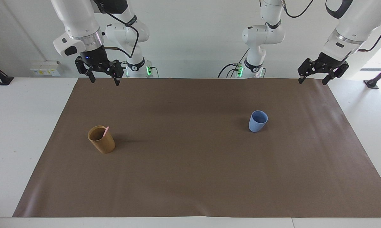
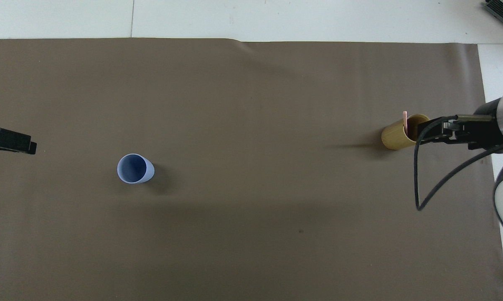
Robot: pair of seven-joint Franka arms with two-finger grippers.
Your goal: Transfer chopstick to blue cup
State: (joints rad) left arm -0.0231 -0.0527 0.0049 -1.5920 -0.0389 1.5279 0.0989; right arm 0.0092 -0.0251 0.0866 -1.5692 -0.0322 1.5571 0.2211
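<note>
While both arms wait up over the mat's (image 1: 190,190) two ends, L gripper (image 1: 314,75) and R gripper (image 1: 103,74) are spread, empty. Chopstick (image 1: 106,131) stands in tan cup (image 1: 102,142) toward R end; blue cup (image 1: 258,121) toward L end, well apart.

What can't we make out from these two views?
- Thin pale-pink chopstick: only its tip shows in either view; the tan-brown cylindrical cup hides the rest.
- Tan-brown cup, overhead view: the raised, open right gripper covers part of its rim.
- Open left gripper: the overhead frame edge cuts it off.
- Small matte light-blue tumbler: fully visible, looks empty.
</note>
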